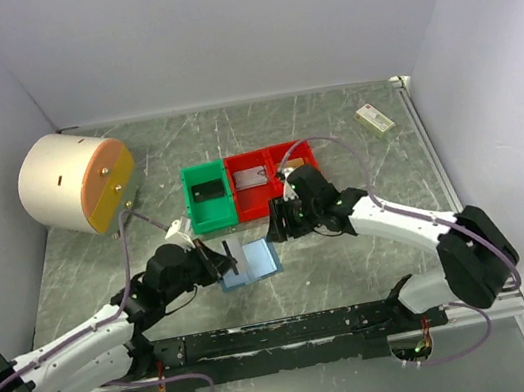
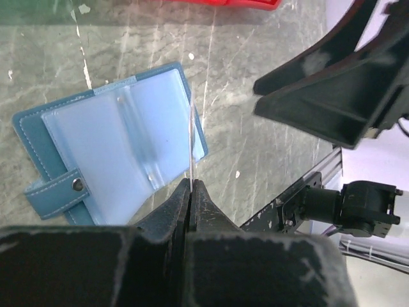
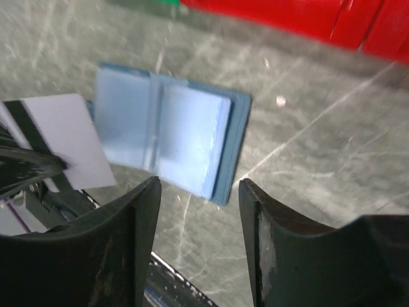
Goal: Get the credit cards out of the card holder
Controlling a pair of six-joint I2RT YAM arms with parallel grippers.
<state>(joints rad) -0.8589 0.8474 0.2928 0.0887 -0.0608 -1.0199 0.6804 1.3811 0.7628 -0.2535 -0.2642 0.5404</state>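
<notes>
The blue card holder [image 1: 250, 262] lies open on the marbled table, clear pockets up; it also shows in the left wrist view [image 2: 108, 147] and the right wrist view [image 3: 166, 134]. My left gripper [image 1: 220, 256] is shut on a thin white credit card with a black stripe [image 3: 64, 141]. The card is held on edge just above the holder's left half and shows edge-on in the left wrist view [image 2: 192, 144]. My right gripper [image 1: 282, 221] is open and empty, hovering just right of the holder [image 3: 199, 185].
A green bin [image 1: 191, 208] with a dark flat card and two red bins [image 1: 261, 159] with a grey card stand behind the holder. A white drum with an orange face [image 1: 72, 184] is at far left. A cream box [image 1: 374, 118] lies at back right.
</notes>
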